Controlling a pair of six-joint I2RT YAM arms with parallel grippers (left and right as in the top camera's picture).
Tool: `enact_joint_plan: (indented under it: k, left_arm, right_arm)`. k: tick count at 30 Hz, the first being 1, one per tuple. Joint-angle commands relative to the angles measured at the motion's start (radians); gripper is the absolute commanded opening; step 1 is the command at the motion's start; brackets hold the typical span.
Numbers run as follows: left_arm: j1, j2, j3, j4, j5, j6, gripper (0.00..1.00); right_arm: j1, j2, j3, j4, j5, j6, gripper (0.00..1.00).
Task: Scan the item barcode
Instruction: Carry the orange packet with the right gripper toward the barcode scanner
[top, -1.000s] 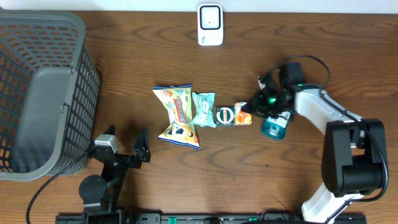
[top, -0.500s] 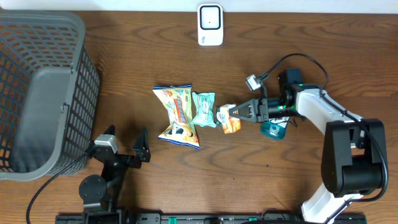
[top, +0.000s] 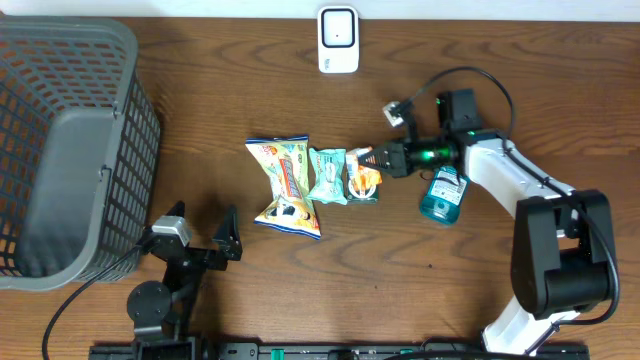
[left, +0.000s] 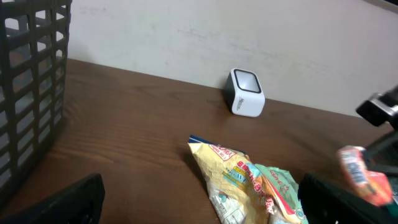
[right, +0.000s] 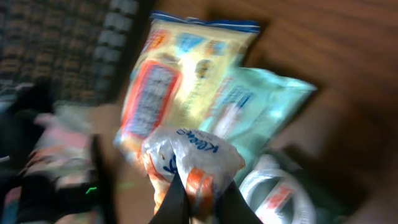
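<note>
plastic snack packet (top: 363, 181) looks light, soft, crinkly and slippy, so pinch the sealed edge, not the face; right gripper (right: 199, 186) is clamped on it beside the teal pack (top: 326, 175), left gripper (top: 205, 245) gapes empty.

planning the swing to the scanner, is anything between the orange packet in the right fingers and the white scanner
Nothing visible. The orange packet, pinched in the right fingers, has only bare table between it and the white scanner.
</note>
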Motion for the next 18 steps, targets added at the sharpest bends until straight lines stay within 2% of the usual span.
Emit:
enact_joint_plan:
  k: [1, 5, 9, 12, 18]
  left_arm:
    - [-0.003, -0.007, -0.019, -0.032, 0.01, 0.002, 0.98]
    - [-0.003, -0.007, -0.019, -0.032, 0.01, 0.002, 0.98]
    - [-0.003, -0.007, -0.019, -0.032, 0.01, 0.002, 0.98]
    - [-0.003, -0.007, -0.019, -0.032, 0.01, 0.002, 0.98]
    - [-0.003, -0.007, -0.019, -0.032, 0.01, 0.002, 0.98]
  right_arm:
    - [0.084, -0.023, 0.107, 0.006, 0.364, 0.055, 0.01]
    - [0.192, -0.023, 0.18, 0.023, 0.845, -0.005, 0.01]
    - [0.291, -0.022, 0.212, 0.1, 1.166, -0.145, 0.01]
    - [0.33, -0.008, 0.214, 0.18, 1.271, -0.212, 0.01]
    - [0.322, 0.066, 0.304, 0.313, 1.283, -0.267, 0.01]
